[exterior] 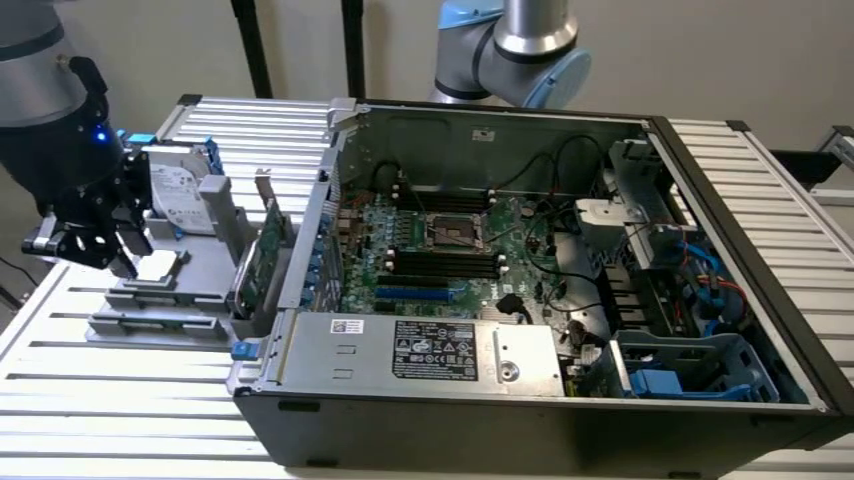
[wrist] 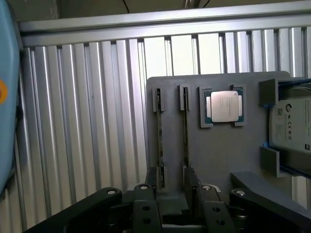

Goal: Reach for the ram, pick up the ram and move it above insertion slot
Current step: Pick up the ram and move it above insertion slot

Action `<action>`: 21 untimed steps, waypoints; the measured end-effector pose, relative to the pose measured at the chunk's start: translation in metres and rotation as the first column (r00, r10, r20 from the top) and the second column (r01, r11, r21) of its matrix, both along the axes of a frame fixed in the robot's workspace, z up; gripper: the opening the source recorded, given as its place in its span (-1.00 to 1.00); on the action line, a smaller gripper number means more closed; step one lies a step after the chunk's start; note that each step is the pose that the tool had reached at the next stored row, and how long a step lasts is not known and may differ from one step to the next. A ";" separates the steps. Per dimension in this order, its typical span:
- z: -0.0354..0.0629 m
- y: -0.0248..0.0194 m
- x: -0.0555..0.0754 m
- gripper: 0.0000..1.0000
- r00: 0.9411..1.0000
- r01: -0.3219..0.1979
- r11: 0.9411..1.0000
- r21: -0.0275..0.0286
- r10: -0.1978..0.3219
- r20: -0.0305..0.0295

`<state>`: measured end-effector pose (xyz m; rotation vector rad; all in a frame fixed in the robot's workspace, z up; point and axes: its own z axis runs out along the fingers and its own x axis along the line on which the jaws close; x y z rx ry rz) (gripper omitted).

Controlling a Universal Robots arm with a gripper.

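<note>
Showing the gripper (wrist: 172, 180) from the wrist view, its black fingers (wrist: 146, 206) spread apart and clamped on nothing. Two thin green sticks stand on edge in parallel slots of a gray holder (wrist: 218, 155). Ram stick A (wrist: 185, 141) is the one nearer the processor (wrist: 224, 106), and ram stick B (wrist: 159, 141) lies just beside it on the far side. The near ends of both sticks run up to the fingertips. Which stick the fingers are set on cannot be told. A hard drive (wrist: 291, 128) rests at the holder's edge beyond the processor. In the exterior view the gripper hangs over the holder at the exterior view's left, outside the open computer case (exterior: 747, 330). The motherboard (exterior: 441, 245) and its black slots (exterior: 441, 265) lie well apart from both sticks.
</note>
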<state>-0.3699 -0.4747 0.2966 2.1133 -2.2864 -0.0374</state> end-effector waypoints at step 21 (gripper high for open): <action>-0.0382 -0.0139 0.000 -0.26 0.999 -0.049 0.999 0.000 0.049 0.000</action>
